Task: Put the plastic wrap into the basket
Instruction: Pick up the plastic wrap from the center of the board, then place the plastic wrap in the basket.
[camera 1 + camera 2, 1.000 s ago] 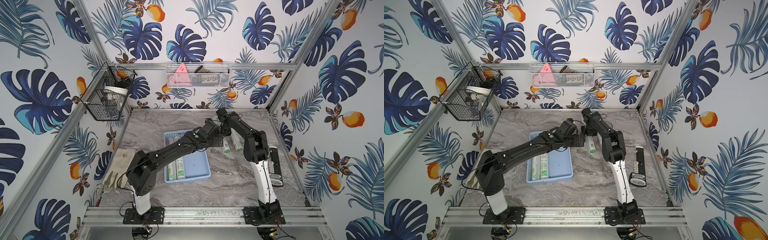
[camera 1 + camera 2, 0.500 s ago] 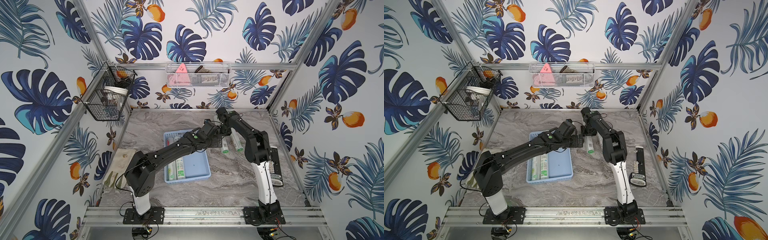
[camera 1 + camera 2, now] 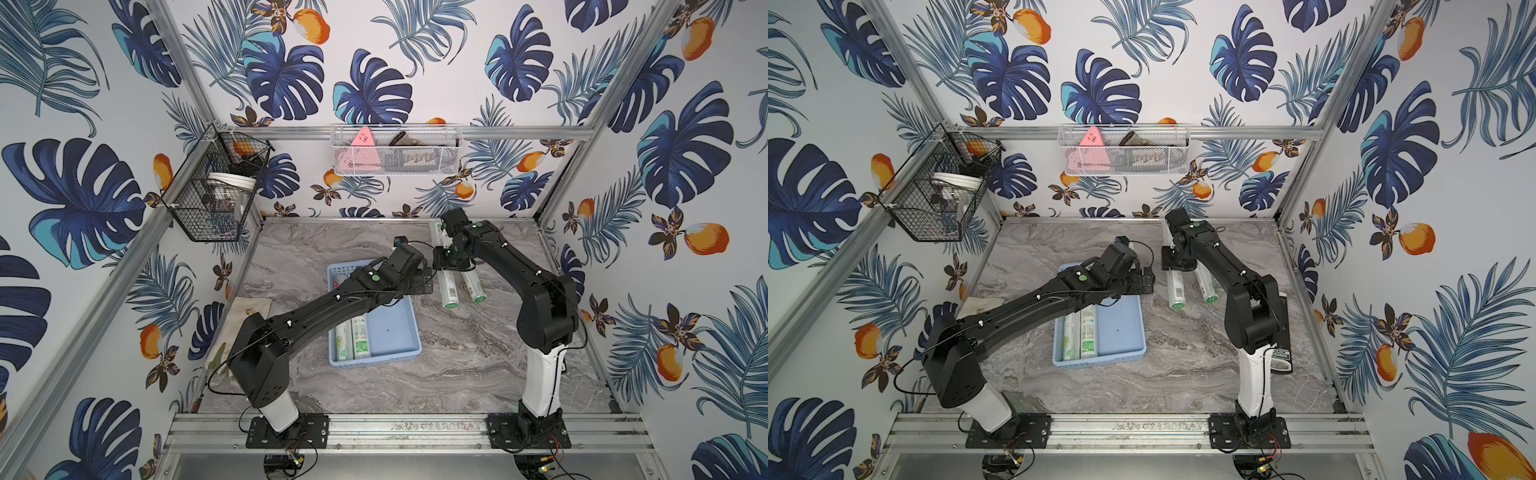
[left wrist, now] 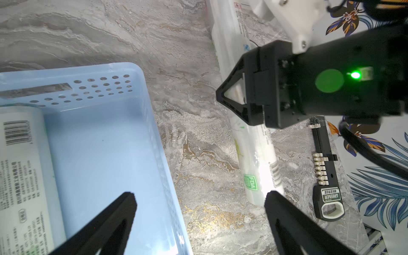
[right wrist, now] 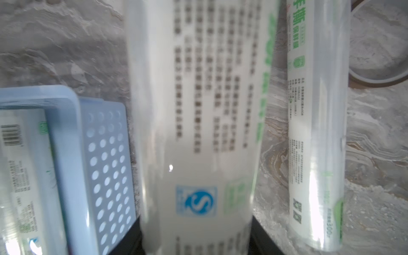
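The marble table (image 3: 457,374) fills the booth floor. Its front stretch, from the basket forward to the rail, lies open. The left arm (image 3: 332,303) reaches diagonally over the basket, and the right arm (image 3: 511,266) bends inward from the other side. The two wrists come close together toward the back.

The light-blue basket (image 3: 376,359) sits left of centre, with its long walls running front to back. Two rolls of plastic wrap (image 3: 360,334) lie side by side against its left wall, and the right half of its floor is bare.

Outside the basket, past a strip of bare marble along its right wall, the third roll (image 3: 449,291) runs roughly parallel to it. The fourth roll (image 3: 474,286) lies just beside the third, and the right wrist view shows a narrow gap between them.

The right gripper (image 5: 196,240) is closed around the third roll near its middle, a finger on each side. The roll is clear of the marble. The left gripper (image 4: 199,196) hangs over the basket's right rim, fingers spread wide and holding nothing. One finger is above the basket floor, the other above the third roll's near end.

A black bit holder (image 4: 326,194) lies by the table's right edge. A brown tape ring (image 5: 375,77) sits beyond the fourth roll.
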